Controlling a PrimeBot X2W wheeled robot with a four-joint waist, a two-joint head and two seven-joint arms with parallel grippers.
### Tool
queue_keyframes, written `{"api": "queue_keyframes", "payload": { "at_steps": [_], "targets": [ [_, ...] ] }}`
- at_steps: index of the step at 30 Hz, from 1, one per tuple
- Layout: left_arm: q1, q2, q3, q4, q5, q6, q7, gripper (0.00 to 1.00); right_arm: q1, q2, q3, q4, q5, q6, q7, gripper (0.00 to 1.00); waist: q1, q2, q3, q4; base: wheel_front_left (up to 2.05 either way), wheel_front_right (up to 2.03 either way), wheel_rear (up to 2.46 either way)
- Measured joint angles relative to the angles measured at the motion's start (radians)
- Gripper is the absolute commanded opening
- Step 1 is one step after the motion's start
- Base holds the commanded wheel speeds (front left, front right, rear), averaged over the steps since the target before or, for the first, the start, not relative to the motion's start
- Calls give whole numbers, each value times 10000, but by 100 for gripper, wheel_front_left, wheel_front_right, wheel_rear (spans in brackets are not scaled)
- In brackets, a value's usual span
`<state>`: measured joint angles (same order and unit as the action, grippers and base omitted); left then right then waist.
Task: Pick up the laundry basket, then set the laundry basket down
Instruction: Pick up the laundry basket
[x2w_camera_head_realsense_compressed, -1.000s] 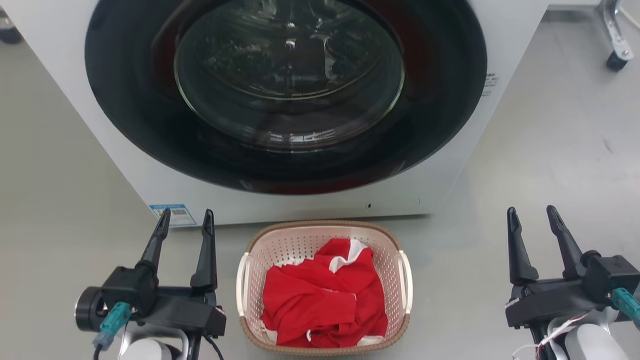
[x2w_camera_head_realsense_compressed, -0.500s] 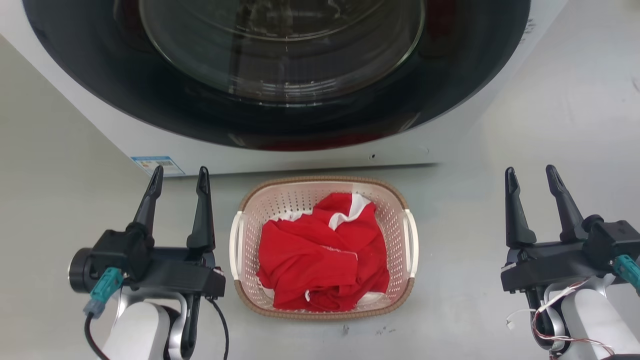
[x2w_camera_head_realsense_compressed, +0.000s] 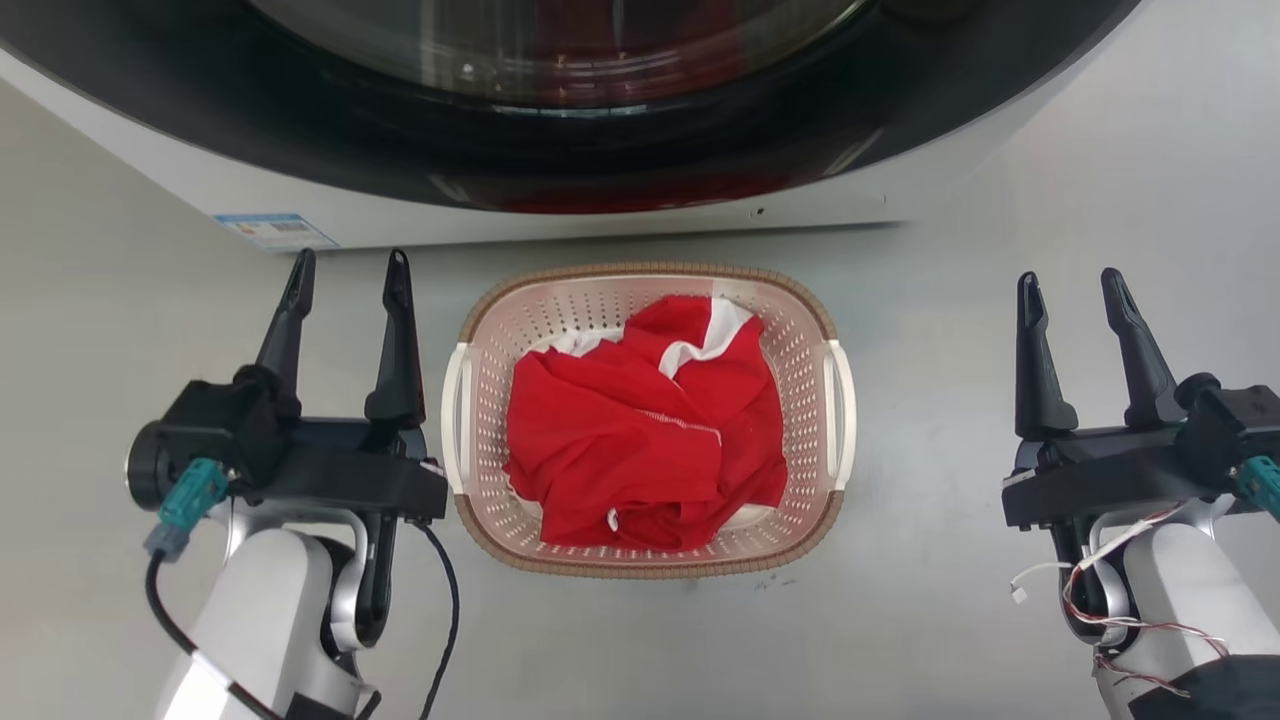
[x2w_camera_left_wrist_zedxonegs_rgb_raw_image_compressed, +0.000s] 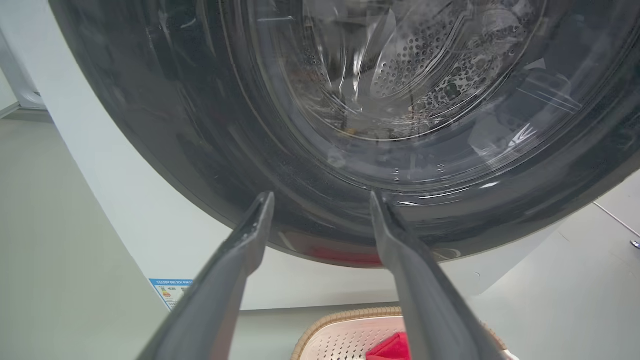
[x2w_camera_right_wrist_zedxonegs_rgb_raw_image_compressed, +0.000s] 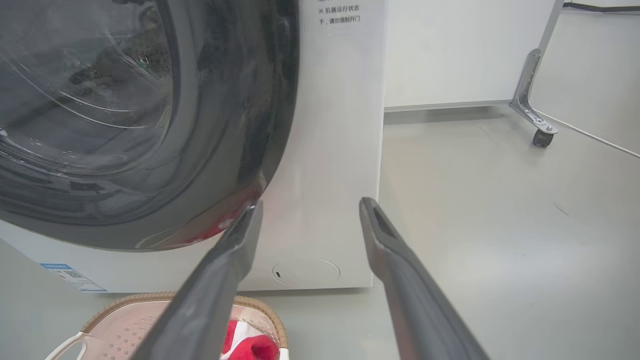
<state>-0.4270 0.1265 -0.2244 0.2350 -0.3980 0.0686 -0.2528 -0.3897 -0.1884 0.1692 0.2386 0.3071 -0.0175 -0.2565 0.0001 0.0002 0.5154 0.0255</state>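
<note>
Pink-cream laundry basket (x2w_camera_head_realsense_compressed: 650, 270) before washer (x2w_camera_head_realsense_compressed: 640, 150) (blue label (x2w_camera_head_realsense_compressed: 272, 230) illegible); left pincer (x2w_camera_head_realsense_compressed: 350, 258), right pincer (x2w_camera_head_realsense_compressed: 1068, 276) both apart.

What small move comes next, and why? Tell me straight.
Likely swing the right gripper inward toward the right handle of the laundry basket. Both grippers are open and empty; the left gripper sits close beside the left handle, while the right one stands well off to the side.

I see my left pincer (x2w_camera_left_wrist_zedxonegs_rgb_raw_image_compressed: 321, 197) with fingers apart, the washing machine door (x2w_camera_left_wrist_zedxonegs_rgb_raw_image_compressed: 350, 100) just beyond its tips. The laundry basket (x2w_camera_left_wrist_zedxonegs_rgb_raw_image_compressed: 345, 337), holding red cloth (x2w_camera_left_wrist_zedxonegs_rgb_raw_image_compressed: 387, 348), sits low between them.
</note>
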Motion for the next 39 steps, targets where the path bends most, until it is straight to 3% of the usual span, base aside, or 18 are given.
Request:
{"api": "queue_keyframes", "payload": {
  "at_steps": [10, 25, 39],
  "targets": [
    [-947, -4, 40, 832, -253, -353, 90, 100, -922, 169, 46, 675, 2, 182, -2, 100, 0, 0, 858, 1, 0, 0, 0],
    [-3135, -75, -171, 3511, -529, -1143, 1087, 100, -2893, 305, 499, 3244, -71, 677, 182, 100, 0, 0, 1845, -36, 0, 0, 0],
    [-3486, -198, -453, 5787, -855, -1584, 1726, 100, -3491, 836, 1108, 5379, -102, 972, 439, 100, 0, 0, 2501, -148, 0, 0, 0]
  ]
}}
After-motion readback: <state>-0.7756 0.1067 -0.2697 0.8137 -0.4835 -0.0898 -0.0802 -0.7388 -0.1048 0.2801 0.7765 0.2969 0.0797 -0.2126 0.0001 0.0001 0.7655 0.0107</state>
